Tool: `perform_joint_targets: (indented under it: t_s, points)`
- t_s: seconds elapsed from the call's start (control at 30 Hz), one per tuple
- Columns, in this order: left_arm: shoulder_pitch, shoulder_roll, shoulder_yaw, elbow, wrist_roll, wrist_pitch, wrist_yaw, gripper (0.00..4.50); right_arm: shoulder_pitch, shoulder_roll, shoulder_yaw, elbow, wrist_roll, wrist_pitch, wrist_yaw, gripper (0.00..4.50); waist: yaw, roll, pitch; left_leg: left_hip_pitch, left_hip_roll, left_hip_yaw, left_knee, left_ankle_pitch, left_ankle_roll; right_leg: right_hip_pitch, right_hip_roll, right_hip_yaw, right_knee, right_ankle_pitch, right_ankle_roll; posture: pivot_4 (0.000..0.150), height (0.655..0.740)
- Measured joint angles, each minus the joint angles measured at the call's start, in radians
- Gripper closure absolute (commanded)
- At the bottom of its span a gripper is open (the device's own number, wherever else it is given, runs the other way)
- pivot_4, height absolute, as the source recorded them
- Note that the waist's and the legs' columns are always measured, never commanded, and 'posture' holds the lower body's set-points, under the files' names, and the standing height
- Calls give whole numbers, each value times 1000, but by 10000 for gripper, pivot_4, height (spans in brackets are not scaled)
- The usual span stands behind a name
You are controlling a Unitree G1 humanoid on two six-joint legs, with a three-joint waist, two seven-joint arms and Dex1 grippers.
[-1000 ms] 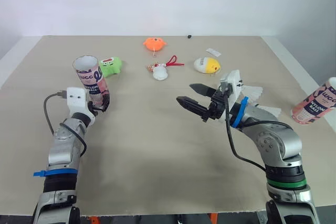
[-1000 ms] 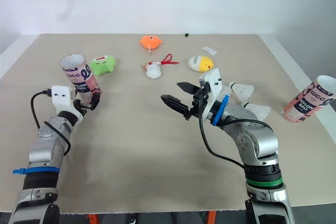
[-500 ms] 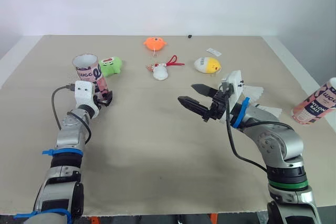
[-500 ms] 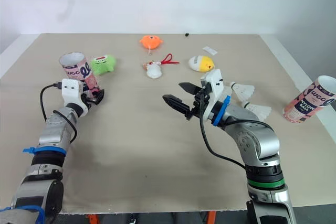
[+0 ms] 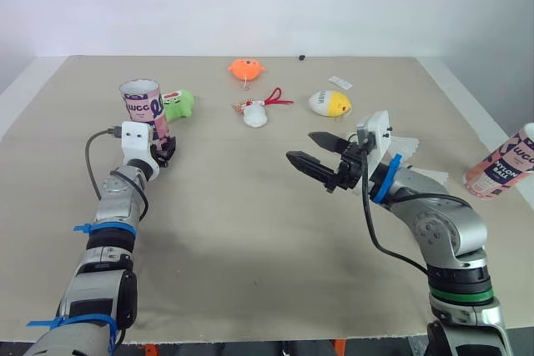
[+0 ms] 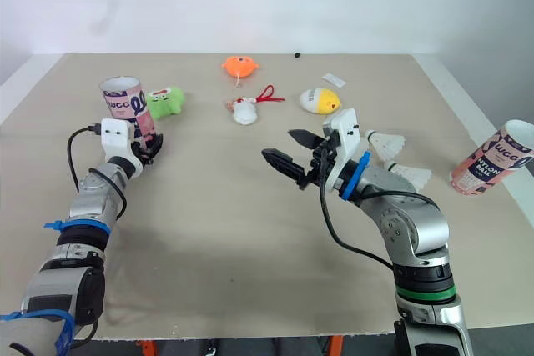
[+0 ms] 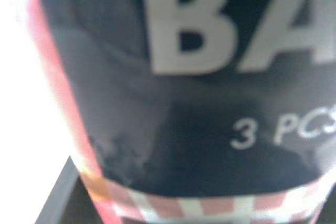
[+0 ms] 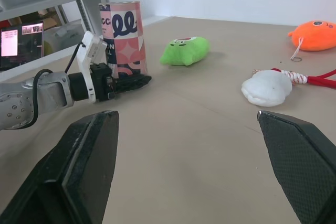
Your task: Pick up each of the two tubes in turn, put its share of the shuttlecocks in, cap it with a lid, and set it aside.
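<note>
A beige worktop (image 5: 250, 231) is seen from the robot's head. On the robot's left, a pink and navy tube (image 5: 143, 106) stands nearly upright with its open end up. The left pincer (image 5: 163, 151) is clamped on the tube's lower part. Whether the tube's base touches the worktop cannot be told. The left wrist view shows the tube's printed wall close up. A green plush toy (image 5: 178, 103) lies just beside the tube, toward the middle of the worktop.

Near the middle, the right pincer (image 5: 299, 146) hovers above the worktop with its 2 black fingers spread apart, holding nothing. Beside the right arm, on its outer side, lie 2 white shuttlecocks (image 6: 385, 142), 1 nearer the robot than the other. A second tube (image 5: 504, 162), open end up and upright, sits at the worktop's right edge, well apart from both pincers.

Farther back lie an orange plush (image 5: 245, 67), a white plush with a red cord (image 5: 255, 114) and a yellow and white egg toy (image 5: 329, 103).
</note>
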Motion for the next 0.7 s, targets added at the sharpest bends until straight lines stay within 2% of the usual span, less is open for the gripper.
perform_joint_targets:
  t_s: [0.2, 0.37, 0.5, 0.7]
  points:
    - [48, -1, -3, -44, -1, -37, -19, 19365, 0, -8, 0, 0, 0, 0, 2, 0, 0, 0, 0, 0, 0, 0, 0, 0, 0, 0, 0, 0, 0, 1, -1, 1500, 7400]
    - [97, 1, -25, -127, -7, -96, -128, 19365, 0, -11, 0, 0, 0, 0, 9, 0, 0, 0, 0, 0, 0, 0, 0, 0, 0, 0, 0, 0, 0, 1, -2, 1500, 7400]
    - [105, 42, -92, -186, -25, -130, -342, 19365, 15, -55, -10, -25, 17, 21, 32, 0, 1, 0, 0, 0, 0, 0, 0, 0, 0, 0, 0, 0, 0, 1, -2, 1500, 7400]
    - [101, 172, -227, -313, -94, -88, -810, 19365, 125, -149, -73, -109, 101, 75, 92, 0, 0, 0, 0, -1, 0, 0, 0, -1, -1, -1, 0, 0, 0, -1, -3, 1500, 7400]
